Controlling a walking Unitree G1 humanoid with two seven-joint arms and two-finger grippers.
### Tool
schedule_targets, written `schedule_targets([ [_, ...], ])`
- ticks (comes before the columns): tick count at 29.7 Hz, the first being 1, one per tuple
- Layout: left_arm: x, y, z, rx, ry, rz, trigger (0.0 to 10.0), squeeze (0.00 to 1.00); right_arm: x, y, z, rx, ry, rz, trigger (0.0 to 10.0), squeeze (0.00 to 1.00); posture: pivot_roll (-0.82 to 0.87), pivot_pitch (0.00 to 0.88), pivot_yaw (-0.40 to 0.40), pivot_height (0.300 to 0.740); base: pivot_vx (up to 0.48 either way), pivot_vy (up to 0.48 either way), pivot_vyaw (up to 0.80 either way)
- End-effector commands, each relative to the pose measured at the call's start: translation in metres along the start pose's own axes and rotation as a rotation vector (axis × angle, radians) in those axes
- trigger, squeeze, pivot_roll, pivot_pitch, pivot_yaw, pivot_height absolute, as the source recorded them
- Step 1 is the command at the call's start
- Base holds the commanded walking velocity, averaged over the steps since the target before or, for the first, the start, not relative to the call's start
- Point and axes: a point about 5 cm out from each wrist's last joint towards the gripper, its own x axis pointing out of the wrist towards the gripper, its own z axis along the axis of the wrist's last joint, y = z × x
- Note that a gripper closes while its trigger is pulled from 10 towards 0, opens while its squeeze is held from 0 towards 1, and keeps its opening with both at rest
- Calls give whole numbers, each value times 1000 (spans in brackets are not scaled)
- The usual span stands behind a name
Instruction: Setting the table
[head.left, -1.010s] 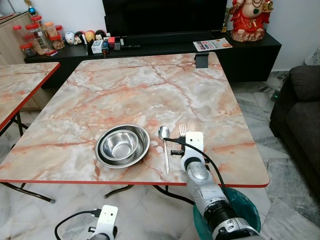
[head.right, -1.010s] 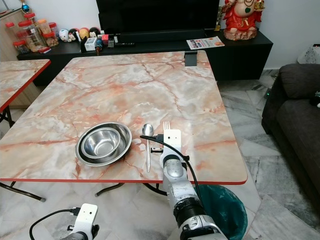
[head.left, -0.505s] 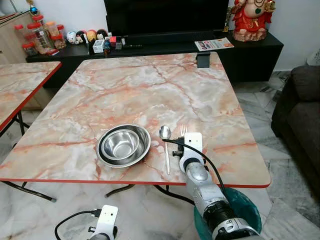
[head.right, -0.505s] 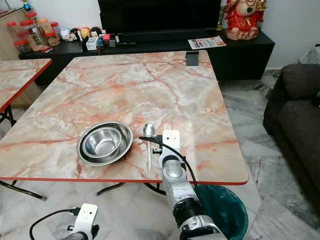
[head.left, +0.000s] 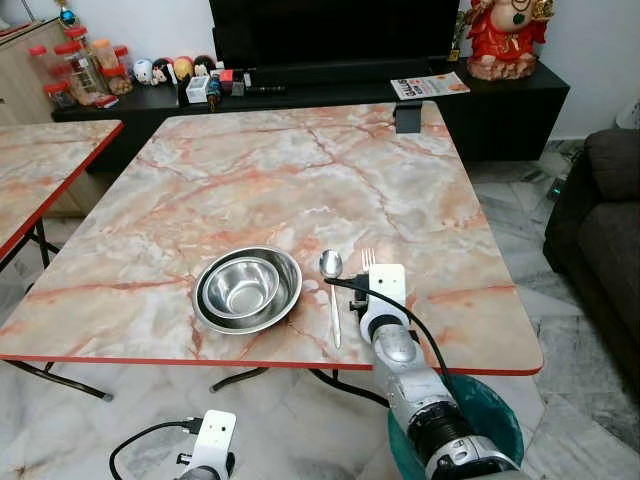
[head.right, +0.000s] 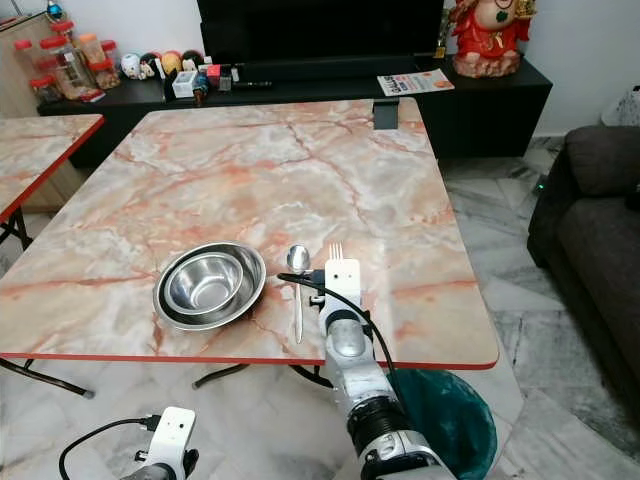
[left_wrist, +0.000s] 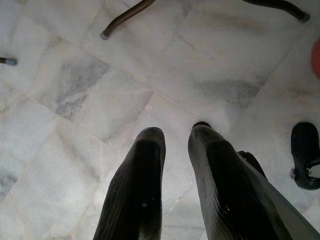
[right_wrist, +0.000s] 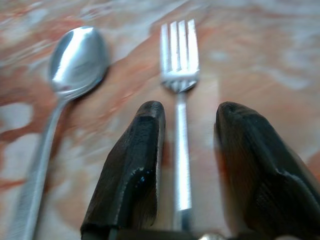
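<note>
Right hand over the fork
The right hand (right_wrist: 187, 130), fingers apart, straddles the fork (right_wrist: 180, 75) lying on the surface (head.left: 300, 180) beside the spoon (right_wrist: 75, 65); the left hand (left_wrist: 177, 145), slightly parted, hangs above the floor.

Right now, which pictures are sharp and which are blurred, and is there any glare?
Eye views: sharp; daylight gives soft glare on the marble table and a bright glint in the steel bowl. Right wrist view: the fork and spoon are soft, and the right hand is blurred close up. Left wrist view: the left hand is out of focus; the floor is evenly lit.
</note>
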Motion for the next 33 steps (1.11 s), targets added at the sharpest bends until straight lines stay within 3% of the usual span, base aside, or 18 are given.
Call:
schedule_targets([
  [1, 0, 3, -2, -3, 18, 3, 10000, 0, 0, 5, 9, -21, -46, 7, 10000, 0, -52, 3, 93, 740, 0, 0, 0],
  [8, 0, 3, -1, -3, 18, 3, 10000, 0, 0, 7, 11, 4, -59, 16, 10000, 0, -51, 1, 93, 740, 0, 0, 0],
  [9, 0, 3, -1, -4, 18, 3, 10000, 0, -1, 8, 12, 15, -65, 26, 10000, 486, -51, 1, 92, 740, 0, 0, 0],
  [10, 0, 3, -1, -4, 18, 4, 10000, 0, -1, 9, 12, 19, -66, 30, 10000, 878, -51, 1, 92, 740, 0, 0, 0],
  [11, 0, 3, -1, -4, 18, 4, 10000, 0, -1, 10, 12, 23, -65, 35, 10000, 1000, -51, 1, 92, 740, 0, 0, 0],
  [14, 0, 3, -1, -5, 18, 4, 10000, 0, -1, 11, 12, 22, -59, 41, 10000, 1000, -50, 0, 92, 740, 0, 0, 0],
  [15, 0, 3, -1, -5, 18, 5, 10000, 0, -1, 12, 12, 21, -58, 44, 10000, 839, -50, 0, 91, 740, 0, 0, 0],
  [16, 0, 3, -1, -5, 17, 5, 10000, 0, -1, 12, 11, 20, -58, 46, 10000, 839, -50, 0, 91, 740, 0, 0, 0],
  [17, 0, 3, -1, -5, 17, 5, 10000, 0, -1, 12, 12, 18, -59, 47, 10000, 0, -50, 0, 92, 740, 0, 0, 0],
  [23, 0, 3, 0, -5, 16, 5, 10000, 0, -1, 12, 12, 17, -65, 44, 10000, 0, -51, 0, 92, 740, 0, 0, 0],
  [25, 0, 3, 0, -6, 14, 4, 10000, 0, -2, 10, 28, -28, -190, 29, 10000, 0, -53, 0, 93, 740, 0, 0, 0],
  [26, 0, 3, 0, -6, 14, 4, 10000, 0, -2, 10, 28, -28, -190, 29, 10000, 0, -53, 0, 93, 740, 0, 0, 0],
  [28, 0, 3, 1, -10, 8, 6, 10000, 0, -13, 14, 58, -105, -445, 54, 10000, 0, -53, 0, 93, 740, 0, 0, 0],
  [33, 0, 3, 1, -10, 3, 6, 10000, 0, -23, 24, 69, -125, -574, 117, 10000, 0, -57, 0, 91, 740, 0, 0, 0],
])
